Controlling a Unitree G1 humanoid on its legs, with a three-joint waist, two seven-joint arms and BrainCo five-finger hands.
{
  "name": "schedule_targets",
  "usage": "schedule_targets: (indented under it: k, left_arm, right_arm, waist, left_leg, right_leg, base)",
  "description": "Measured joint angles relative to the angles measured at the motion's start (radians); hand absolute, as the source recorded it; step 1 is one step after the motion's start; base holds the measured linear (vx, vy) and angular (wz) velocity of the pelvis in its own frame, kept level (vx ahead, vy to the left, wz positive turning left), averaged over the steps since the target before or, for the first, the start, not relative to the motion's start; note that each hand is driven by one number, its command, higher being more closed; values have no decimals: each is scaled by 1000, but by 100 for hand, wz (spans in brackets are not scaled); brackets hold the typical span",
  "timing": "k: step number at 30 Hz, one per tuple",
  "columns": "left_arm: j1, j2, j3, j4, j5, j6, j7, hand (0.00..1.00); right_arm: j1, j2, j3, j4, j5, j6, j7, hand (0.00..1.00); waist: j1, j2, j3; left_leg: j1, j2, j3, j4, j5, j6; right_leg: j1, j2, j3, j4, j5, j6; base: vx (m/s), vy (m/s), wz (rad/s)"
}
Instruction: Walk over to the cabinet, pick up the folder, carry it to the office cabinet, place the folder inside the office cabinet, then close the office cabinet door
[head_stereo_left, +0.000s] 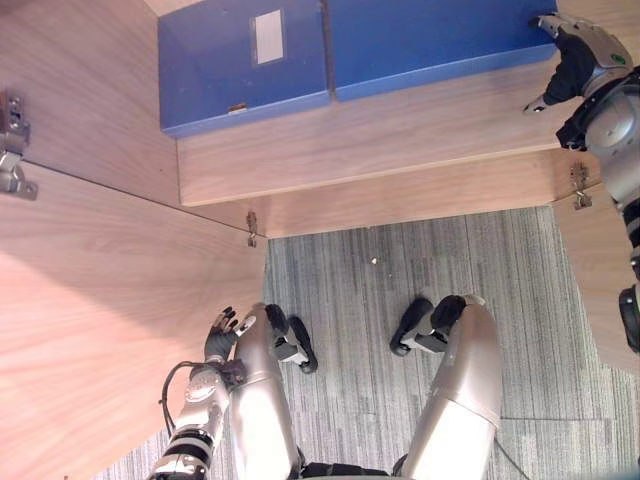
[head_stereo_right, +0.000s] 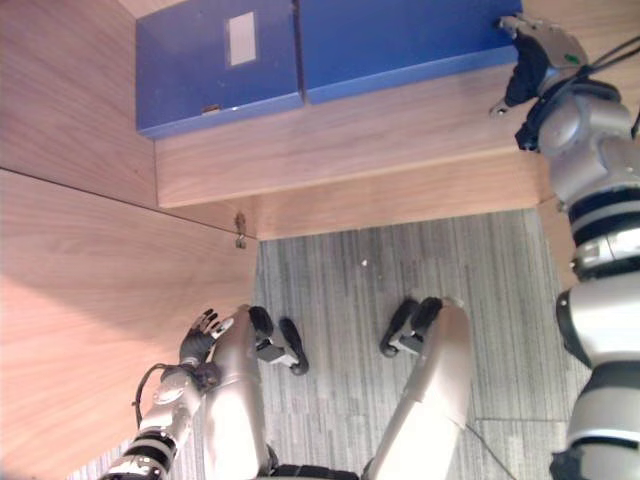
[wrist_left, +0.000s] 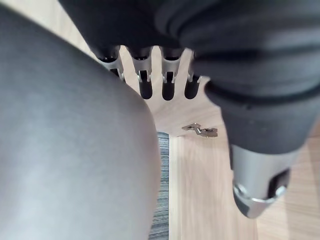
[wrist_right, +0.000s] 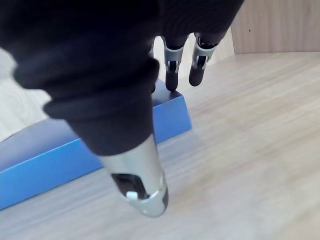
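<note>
Straight, unclenched fingers (wrist_right: 171, 75) of the right hand (wrist_right: 115, 90) hang at the corner of the smooth blue box folder (wrist_right: 60, 150), which lies flat on the pale wood-grain cabinet shelf (wrist_right: 240, 140). The left hand (wrist_left: 240, 75), fingers likewise straight, faces a wooden panel (wrist_left: 210, 200) bearing a metal hinge (wrist_left: 200, 131). Overhead, a second, white-labelled blue folder (head_stereo_left: 240, 65) lies alongside.

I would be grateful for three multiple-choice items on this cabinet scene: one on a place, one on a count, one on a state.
1. Where is the right robot hand? A on the carpet; B at the corner of the right blue folder; C on a door hinge.
2. How many blue folders lie on the shelf? A one; B two; C four.
3. The cabinet's left door is: A open; B shut; C removed.
1 B: the right wrist view shows it at that corner. 2 B: the left blue folder lies beside the right one. 3 A: it stands swung outward.
</note>
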Motion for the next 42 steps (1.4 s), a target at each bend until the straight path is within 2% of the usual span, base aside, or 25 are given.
schedule_targets:
  k: [5,10,11,16,20,23,26,29,31,32,33,34,36,37,38,39,41,42]
  left_arm:
    - [0,-5,-3,7,1,10,0,0]
    - [24,-12,-34,33,6,23,1,0]
    - [32,-12,-42,39,10,25,0,0]
    - [30,5,-79,99,41,30,-3,0]
    - [32,15,-96,113,78,36,-11,0]
    - [39,19,-107,113,122,42,-11,0]
    - [69,28,-160,116,211,53,-14,0]
    - [68,29,-172,156,277,65,-22,0]
    - [68,26,-158,184,323,81,-25,0]
    - [73,18,-128,192,350,87,-25,0]
    - [72,18,-109,192,360,89,-26,0]
    - [71,26,-97,200,370,90,-26,0]
    - [89,45,-69,234,405,95,-22,0]
    - [96,55,-63,237,419,97,-21,0]
    - [96,66,-43,252,431,100,-21,0]
    - [95,60,-32,261,436,102,-21,0]
    - [107,46,-23,268,437,102,-21,0]
    - [107,42,-16,267,437,101,-21,0]
  right_arm:
    - [45,31,-79,0,-9,24,-5,0]
    - [100,102,-140,0,-46,54,-10,0]
    - [111,122,-187,-2,-81,67,-27,0]
    - [174,182,-258,1,-150,97,-44,0]
    - [205,242,-309,56,-169,110,-45,0]
    - [300,323,-412,81,-167,110,-52,0]
    - [509,473,-499,121,-161,111,-53,0]
    - [641,572,-507,123,-116,112,-37,0]
    - [744,648,-507,67,-53,112,-19,0]
    - [820,671,-507,-16,-4,112,-8,0]
    - [871,678,-507,-90,32,111,2,0]
    - [933,682,-509,-173,63,106,8,0]
    - [1060,706,-560,-321,152,75,26,0]
    - [1095,720,-596,-352,184,63,26,0]
    - [1130,731,-648,-363,221,54,26,0]
    - [1146,733,-677,-364,246,53,24,0]
    - [1207,737,-739,-386,311,49,16,0]
    - [1252,742,-768,-410,342,42,12,0]
  waist:
    - [-3,-5,3]
    - [-2,-7,3]
    - [-2,-9,3]
    - [-3,-24,0]
    - [-2,-36,0]
    - [-2,-60,-7]
    - [-12,-106,-48]
    - [-36,-130,-78]
    - [-56,-136,-106]
    - [-70,-137,-127]
    - [-87,-138,-135]
    - [-100,-138,-152]
    - [-125,-147,-208]
    - [-135,-162,-228]
    - [-155,-181,-242]
    - [-161,-180,-252]
    - [-174,-180,-284]
    - [-185,-181,-300]
  left_leg:
    - [46,-15,-13,-76,36,-5]
    - [199,-21,17,-255,96,-6]
    - [247,-24,29,-296,106,-1]
    - [385,-37,59,-433,145,16]
    - [497,-52,86,-533,175,31]
    - [606,-66,126,-625,199,42]
    - [724,-83,195,-734,220,56]
    - [772,-90,256,-779,223,64]
    - [829,-81,345,-845,237,82]
    - [865,-80,405,-904,263,92]
    - [892,-81,432,-946,282,92]
    - [917,-80,463,-993,304,88]
    - [964,-65,533,-1068,342,69]
    - [982,-64,568,-1084,351,59]
    - [999,-69,590,-1089,358,47]
    - [1010,-69,599,-1104,367,39]
    - [1051,-77,657,-1170,396,30]
    - [1075,-87,708,-1221,422,24]
  right_leg:
    - [90,0,-54,-80,20,-19]
    - [272,44,-118,-279,97,-16]
    - [323,57,-126,-331,119,-7]
    - [484,104,-156,-522,208,21]
    - [609,138,-166,-668,276,41]
    - [720,169,-169,-807,344,59]
    - [830,210,-152,-988,443,78]
    - [863,225,-168,-1087,519,58]
    - [890,261,-218,-1222,655,-6]
    - [898,274,-255,-1252,688,-37]
    - [896,253,-318,-1171,643,-49]
    - [894,229,-361,-1091,617,-44]
    - [895,193,-384,-968,602,-39]
    - [899,176,-384,-951,609,-36]
    - [904,182,-398,-964,617,-33]
    - [903,194,-403,-977,620,-37]
    - [916,250,-399,-1059,635,-51]
    - [932,297,-390,-1160,665,-39]
  base:
    - [6,-45,12]
    - [18,1,-4]
    - [36,57,-6]
    - [22,105,-4]
    - [15,141,-4]
    - [8,135,-13]
    - [35,159,-35]
    - [46,118,-53]
    - [11,143,-109]
    - [-37,119,-101]
    - [-48,86,-92]
    - [-52,94,-84]
    - [-28,50,-97]
    - [5,-48,-98]
    - [3,-69,-84]
    - [-2,-94,-94]
    - [-1,-79,-95]
    - [-25,-71,-110]
